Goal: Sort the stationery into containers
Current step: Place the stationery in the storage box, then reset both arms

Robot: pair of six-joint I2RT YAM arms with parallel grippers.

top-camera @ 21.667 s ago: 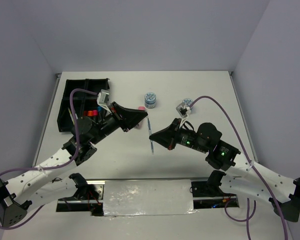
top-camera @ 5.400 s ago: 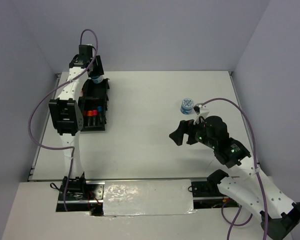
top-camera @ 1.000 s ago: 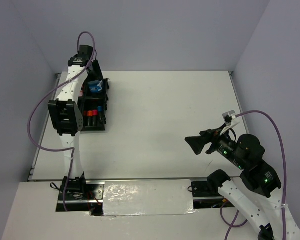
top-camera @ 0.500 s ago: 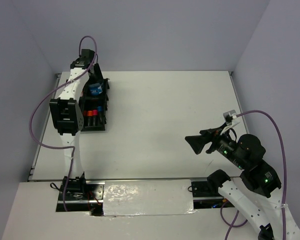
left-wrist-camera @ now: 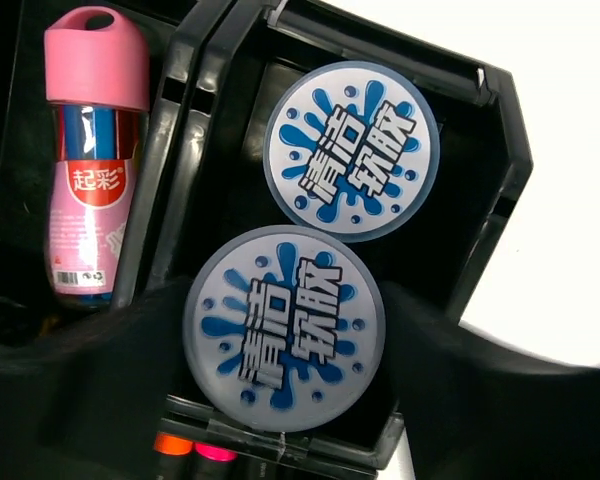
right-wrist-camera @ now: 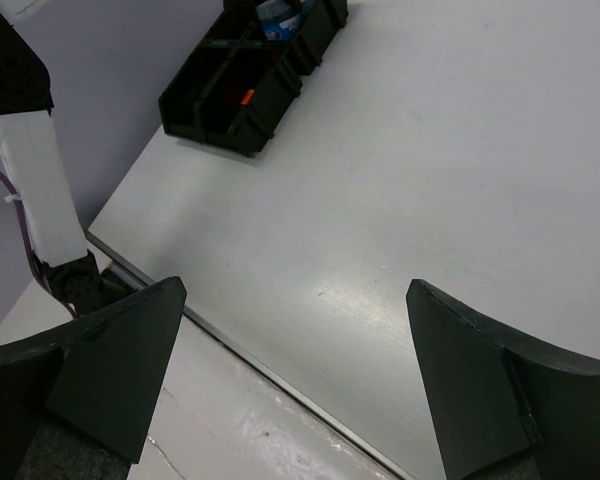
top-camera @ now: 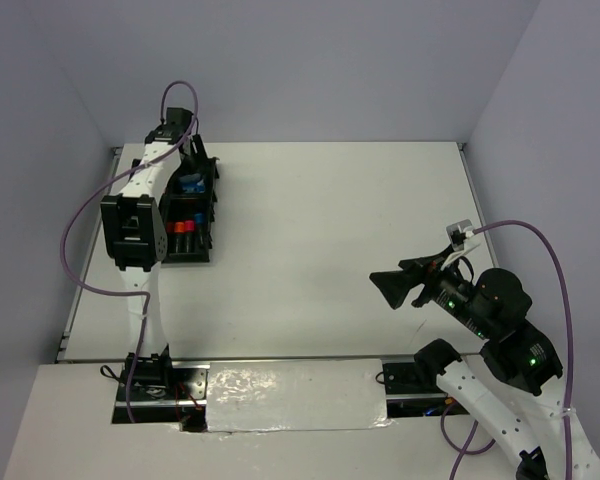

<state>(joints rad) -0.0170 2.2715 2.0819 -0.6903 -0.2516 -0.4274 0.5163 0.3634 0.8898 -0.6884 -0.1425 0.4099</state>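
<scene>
Left end effector hangs open astride the nearer tub, seemingly not touching it, inside the tray; right end effector gapes over the counter.

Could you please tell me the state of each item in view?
Left gripper: open, straddling near tub.
Right gripper: open, empty.
Near tub: lid on, flat in tray.
Far tub: lid on, same compartment.
Pink tube: capped, lying in next compartment.
Markers: capped, in tray.
</scene>
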